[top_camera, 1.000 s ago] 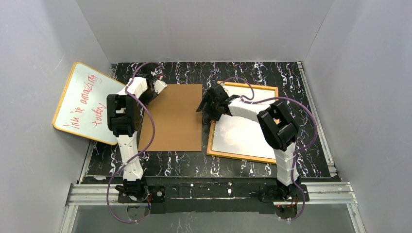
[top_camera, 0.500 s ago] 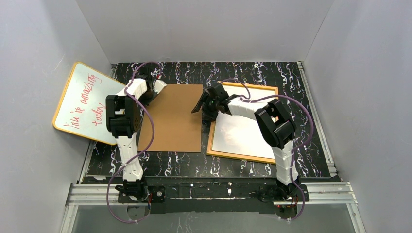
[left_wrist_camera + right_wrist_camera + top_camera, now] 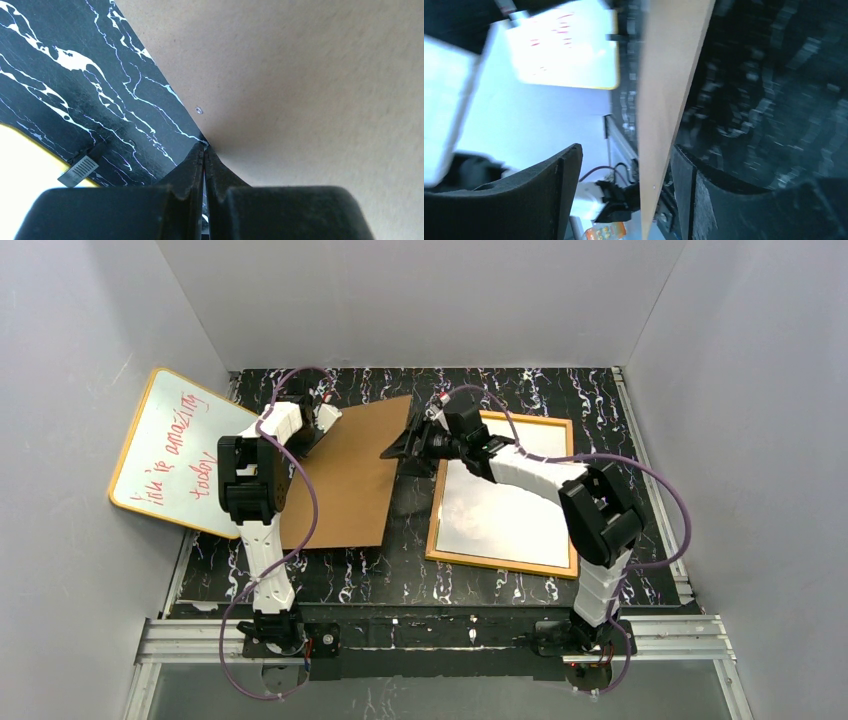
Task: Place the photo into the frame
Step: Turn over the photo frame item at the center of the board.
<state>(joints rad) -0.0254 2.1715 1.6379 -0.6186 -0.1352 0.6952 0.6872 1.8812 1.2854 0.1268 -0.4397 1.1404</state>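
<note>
Astride brown board [image 3: 669, 75] edge, right gripper [image 3: 626, 150] spread wide

A plain brown rectangular backing board [image 3: 345, 480] sits askew on the black, white-veined marbled tabletop [image 3: 560, 390]. Its far left corner meets the tips of the left gripper [image 3: 204, 150], and its right edge runs between the fingers of the right gripper [image 3: 626, 150]. A yellow-edged whiteboard [image 3: 175, 455] with red writing leans on the grey wall [image 3: 60, 390], well left of the left gripper. A small barcode tag [image 3: 79, 170] lies on the whiteboard's yellow edge just left of that gripper.
</note>
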